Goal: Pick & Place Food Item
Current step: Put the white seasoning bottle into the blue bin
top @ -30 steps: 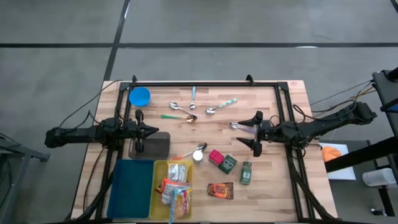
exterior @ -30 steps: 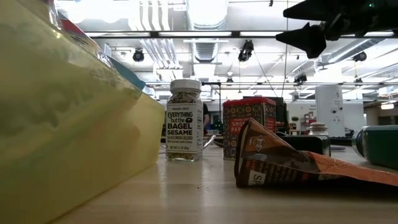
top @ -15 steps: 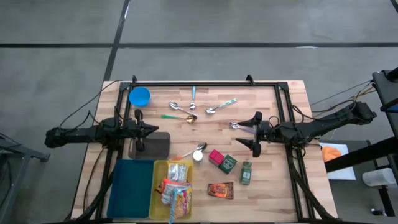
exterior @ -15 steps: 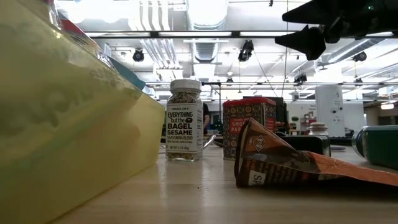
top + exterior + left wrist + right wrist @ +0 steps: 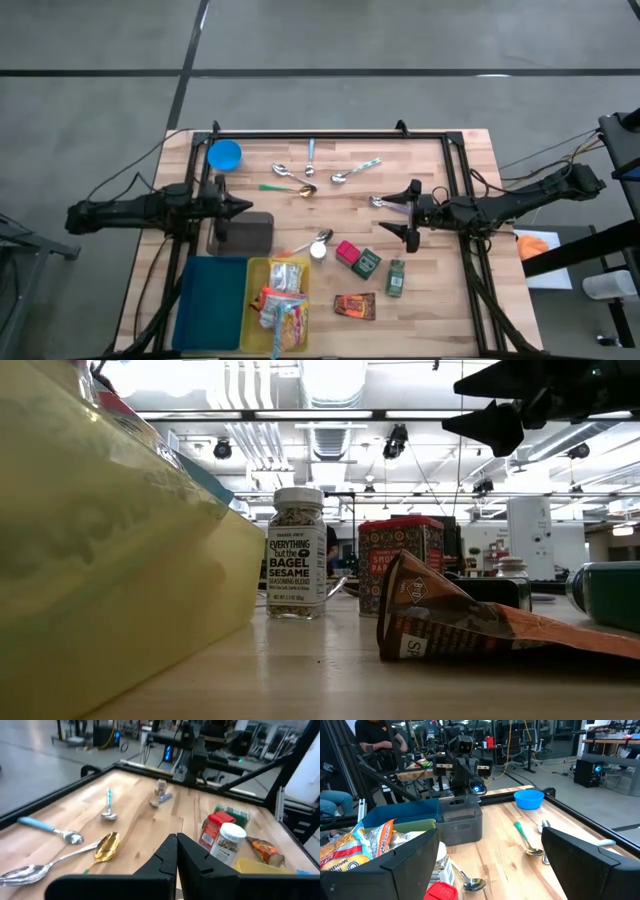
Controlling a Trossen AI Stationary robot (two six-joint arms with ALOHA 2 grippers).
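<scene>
A pale wood table [image 5: 440,300] framed by black rails sits on a grey floor, with a workshop behind it. The right pincer [image 5: 409,215] hangs above the table's right half, its 2 fingers spread wide with nothing between them. Just beside it lies a purple-handled spoon [image 5: 390,205]; near it, toward the front, stand a red tin [image 5: 347,252], a green box [image 5: 367,263] and a bagel sesame seasoning jar [image 5: 297,553], with a green jar on its side and a brown snack packet [image 5: 354,306] lying flat. The left pincer [image 5: 243,208] hovers over the left half, fingers pressed together and empty, above a grey bin [image 5: 250,236]. In front of the bin sit a blue tray [image 5: 210,304] and a yellow tray [image 5: 256,300] holding noodle packets [image 5: 283,305]. A blue bowl [image 5: 224,155] stands at the far left corner.
</scene>
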